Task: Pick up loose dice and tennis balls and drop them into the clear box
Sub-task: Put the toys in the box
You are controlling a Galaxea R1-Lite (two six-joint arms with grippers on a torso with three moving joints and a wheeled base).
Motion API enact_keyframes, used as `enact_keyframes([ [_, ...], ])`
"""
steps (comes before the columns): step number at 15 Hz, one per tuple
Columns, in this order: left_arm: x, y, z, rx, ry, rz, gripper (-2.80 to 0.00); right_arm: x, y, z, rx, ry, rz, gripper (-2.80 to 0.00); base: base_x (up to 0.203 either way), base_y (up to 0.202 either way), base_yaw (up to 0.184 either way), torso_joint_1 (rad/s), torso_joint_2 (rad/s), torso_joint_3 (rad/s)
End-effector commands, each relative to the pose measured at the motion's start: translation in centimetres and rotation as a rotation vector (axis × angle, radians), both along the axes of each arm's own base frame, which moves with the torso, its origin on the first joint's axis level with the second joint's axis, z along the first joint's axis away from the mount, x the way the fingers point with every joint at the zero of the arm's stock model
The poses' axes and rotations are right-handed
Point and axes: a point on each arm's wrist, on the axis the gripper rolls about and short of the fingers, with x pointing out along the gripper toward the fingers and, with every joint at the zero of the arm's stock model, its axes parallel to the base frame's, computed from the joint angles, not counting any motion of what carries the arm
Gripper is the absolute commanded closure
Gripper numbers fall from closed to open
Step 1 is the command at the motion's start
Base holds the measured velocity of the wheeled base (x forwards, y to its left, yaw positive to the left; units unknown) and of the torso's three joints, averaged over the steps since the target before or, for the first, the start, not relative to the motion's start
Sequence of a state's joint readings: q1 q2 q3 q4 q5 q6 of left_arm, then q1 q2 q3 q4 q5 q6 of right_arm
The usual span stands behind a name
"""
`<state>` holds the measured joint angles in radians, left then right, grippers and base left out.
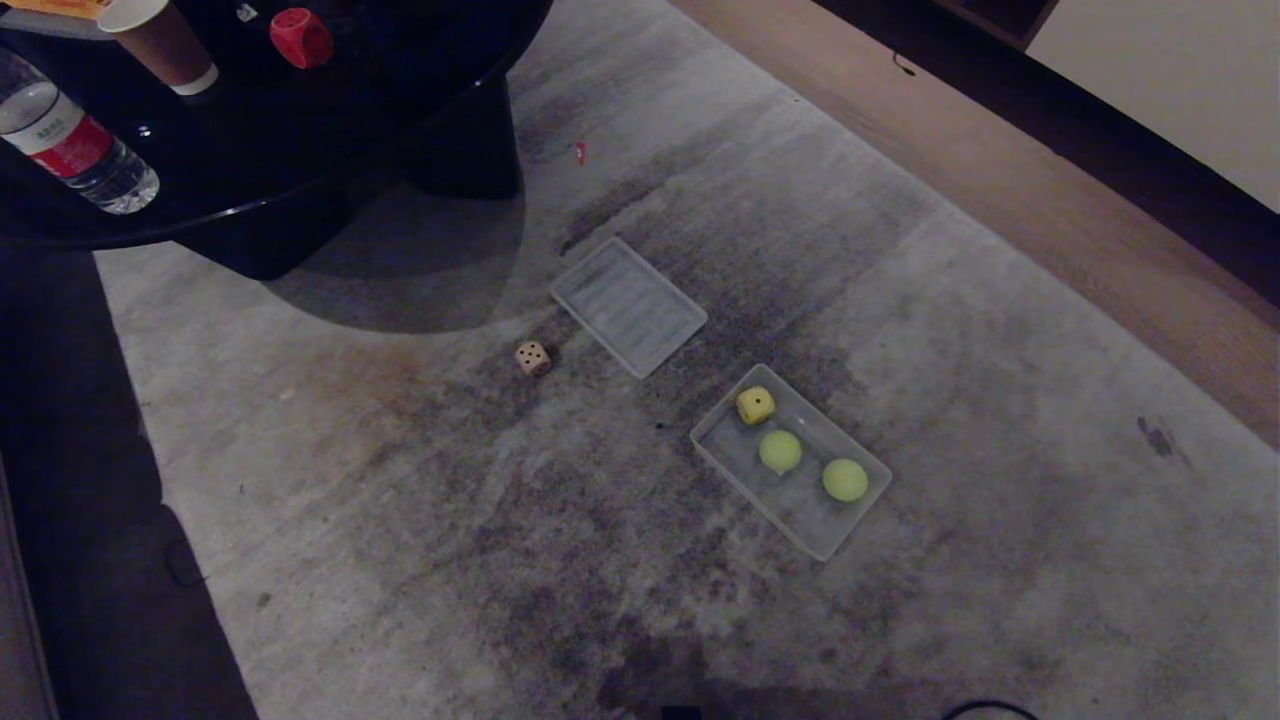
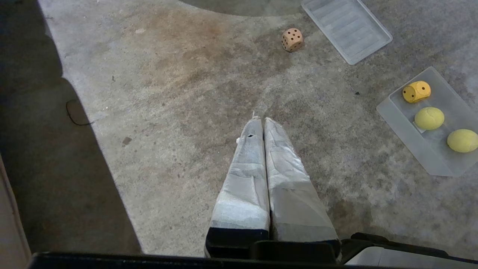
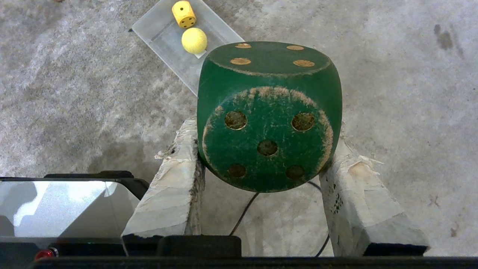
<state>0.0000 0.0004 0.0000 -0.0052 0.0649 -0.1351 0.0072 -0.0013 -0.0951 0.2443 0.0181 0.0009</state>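
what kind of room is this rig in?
Probably a living room or lounge, worked at floor level: a worn grey carpet, a low black coffee table holding a water bottle and paper cup, and wood flooring past the carpet's edge.

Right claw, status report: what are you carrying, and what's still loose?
Right claw shut on dark green die; left claw shut, empty. Clear plastic box holds yellow die, two tennis balls. Beige die loose on floor.
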Motion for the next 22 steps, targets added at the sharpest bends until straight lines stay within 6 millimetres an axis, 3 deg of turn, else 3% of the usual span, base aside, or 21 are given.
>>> enact_keyframes([
  [1, 0.01, 0.0, 0.01, -0.002, 0.0, 0.001, 0.0, 0.01, 0.0, -0.02, -0.001, 0.004, 0.001, 0.0, 0.0, 0.0, 0.0, 0.0, 0.0, 0.0],
  [10, 0.01, 0.0, 0.03, -0.012, -0.002, 0.001, 0.0, 0.01, 0.0, -0.01, 0.001, 0.002, 0.001, 0.0, 0.0, 0.0, 0.0, 0.001, 0.0, -0.015],
  [22, 0.01, 0.0, 0.03, -0.012, -0.002, 0.001, 0.0, 0.01, 0.0, -0.01, -0.001, 0.002, 0.001, 0.0, 0.0, 0.0, 0.0, 0.003, 0.0, -0.194],
])
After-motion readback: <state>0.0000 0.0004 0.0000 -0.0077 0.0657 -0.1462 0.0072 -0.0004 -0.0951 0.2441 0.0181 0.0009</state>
